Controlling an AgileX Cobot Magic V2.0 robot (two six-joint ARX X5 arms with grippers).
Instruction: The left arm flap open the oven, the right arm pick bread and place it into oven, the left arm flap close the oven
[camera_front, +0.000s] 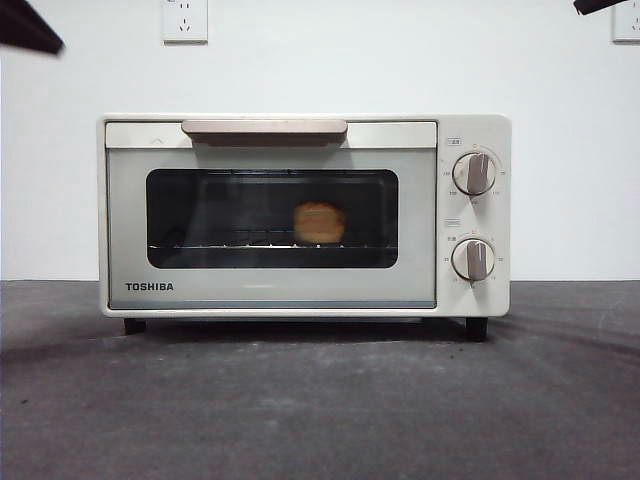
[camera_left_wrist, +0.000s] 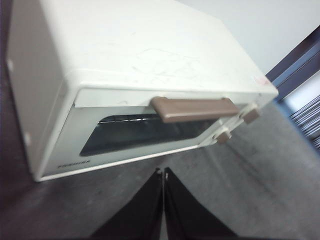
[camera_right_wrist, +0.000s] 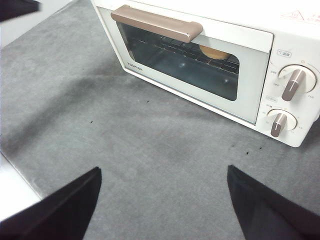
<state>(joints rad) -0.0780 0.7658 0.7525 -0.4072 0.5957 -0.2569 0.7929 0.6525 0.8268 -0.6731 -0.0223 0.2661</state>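
Observation:
The cream TOSHIBA oven (camera_front: 470, 130) stands on the grey table with its door shut. The bread (camera_front: 319, 222) lies on the wire rack inside, seen through the dark glass; it also shows in the right wrist view (camera_right_wrist: 214, 51). The beige bar handle (camera_front: 264, 128) runs along the door's top. My left gripper (camera_left_wrist: 163, 172) is shut and empty, above and in front of the oven (camera_left_wrist: 150, 55), apart from the handle (camera_left_wrist: 195, 108). My right gripper (camera_right_wrist: 162, 172) is open and empty, held above the table in front of the oven (camera_right_wrist: 295, 130).
Two round knobs (camera_front: 474, 173) sit on the oven's right panel. A grey mat (camera_front: 320, 400) covers the table in front. Wall sockets (camera_front: 185, 18) are on the white wall behind. A black arm tip (camera_front: 28, 28) shows at each top corner.

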